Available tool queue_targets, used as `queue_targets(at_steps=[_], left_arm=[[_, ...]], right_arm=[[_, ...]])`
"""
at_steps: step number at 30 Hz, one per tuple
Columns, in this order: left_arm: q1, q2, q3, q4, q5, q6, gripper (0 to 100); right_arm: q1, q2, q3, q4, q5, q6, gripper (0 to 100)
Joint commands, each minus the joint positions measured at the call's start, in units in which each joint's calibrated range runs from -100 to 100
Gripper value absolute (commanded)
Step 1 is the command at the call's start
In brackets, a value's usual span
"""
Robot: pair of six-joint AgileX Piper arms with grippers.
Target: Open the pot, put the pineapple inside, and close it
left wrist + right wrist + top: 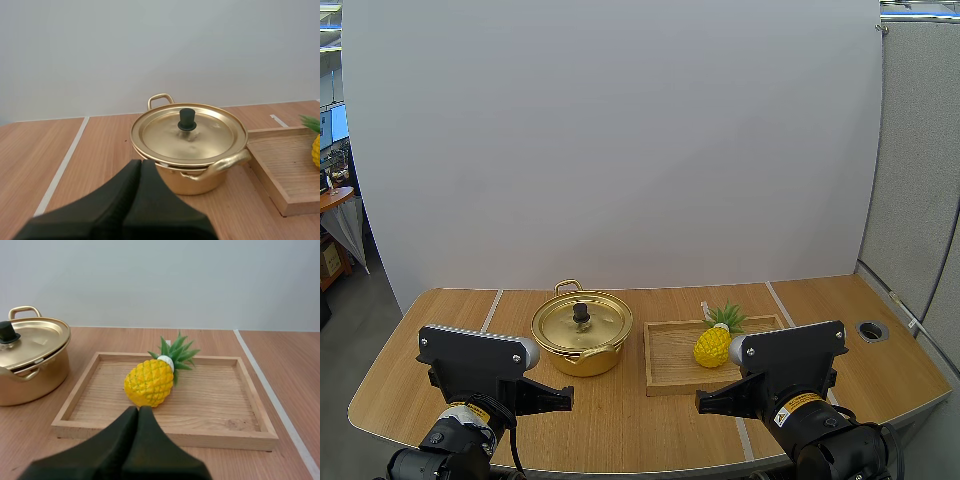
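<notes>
1. Your light wooden table (620, 425) carries everything.
2. The shallow rectangular wooden tray (670, 362) sits just beside the pot.
3. The shiny gold metal pot (582, 360) has its black-knobbed lid (600, 322) on.
4. The yellow pineapple (712, 347) lies in the tray.
5. Your left gripper (568, 399) and right gripper (700, 402) are both clenched on nothing.

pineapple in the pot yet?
No, the pineapple lies on its side in the wooden tray, beside the pot, whose lid is on.
</notes>
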Motion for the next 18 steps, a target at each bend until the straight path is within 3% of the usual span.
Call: queue_targets(at_steps=[1, 18], left_arm=[[0.12, -0.20, 0.09, -0.19, -1.37, -0.36, 0], [0.12, -0.20, 0.09, -0.19, -1.37, -0.13, 0]], right_arm=[[-0.21, -0.37, 0.00, 0.11, -0.39, -0.32, 0], [-0.21, -0.37, 0.00, 0.11, -2.07, -0.32, 0]])
